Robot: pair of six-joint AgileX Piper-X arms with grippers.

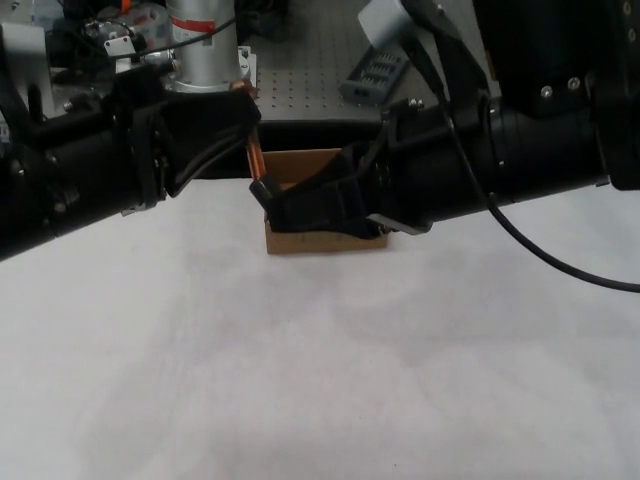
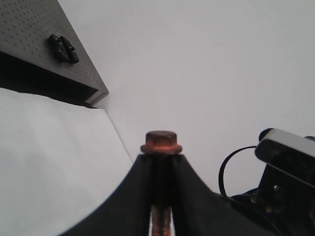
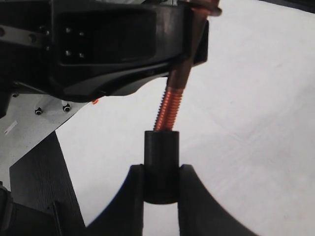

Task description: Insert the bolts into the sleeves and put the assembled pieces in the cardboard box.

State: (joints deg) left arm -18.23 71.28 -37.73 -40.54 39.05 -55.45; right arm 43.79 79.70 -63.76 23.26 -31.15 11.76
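Note:
In the high view both arms meet in front of the cardboard box (image 1: 322,243). My left gripper (image 1: 243,105) is shut on a copper bolt (image 1: 254,155) just under its hex head (image 2: 161,142), with the shaft hanging down. My right gripper (image 1: 270,197) is shut on a black sleeve (image 3: 161,164) directly below it. The bolt's threaded end (image 3: 169,109) meets the sleeve's top opening. How deep it sits inside the sleeve is hidden. In the right wrist view the left gripper (image 3: 189,29) looms above the sleeve. Part of the box is hidden behind the right gripper.
A white cloth (image 1: 320,370) covers the near bench. Behind the box lies a perforated grey plate (image 1: 310,60) with a silver cylinder (image 1: 205,40) and a grey block (image 1: 375,75). A black cable (image 1: 540,245) loops off the right arm.

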